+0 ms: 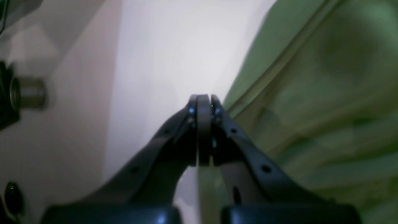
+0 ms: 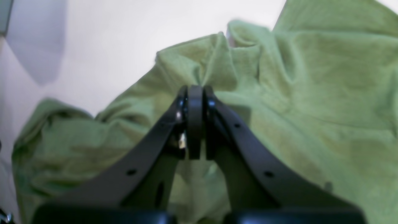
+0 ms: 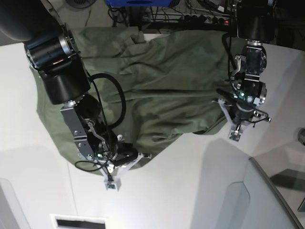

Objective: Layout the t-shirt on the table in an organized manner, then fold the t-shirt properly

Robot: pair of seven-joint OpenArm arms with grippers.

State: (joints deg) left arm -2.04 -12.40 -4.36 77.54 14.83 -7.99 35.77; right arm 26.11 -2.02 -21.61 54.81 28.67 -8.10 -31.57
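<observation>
t-shirt (image 3: pixel 157 81): olive-green soft cotton, rumpled, spread from 9 to 2 o'clock on smooth white counter (image 3: pixel 190 191) | right gripper (image 2: pixel 195 93): jaws closed, over wrinkled cloth at 7 o'clock hem | left gripper (image 1: pixel 203 101): jaws closed, beside shirt's 3 o'clock edge, nothing visibly held

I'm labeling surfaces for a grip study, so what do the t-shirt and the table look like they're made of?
The t-shirt: soft, matte olive-green knit, probably cotton; it bunches into loose folds and has a stitched hem line.
The table: smooth, hard white top, likely laminate or painted board; it shows soft shadows and a faint sheen, with no visible grain.
</observation>
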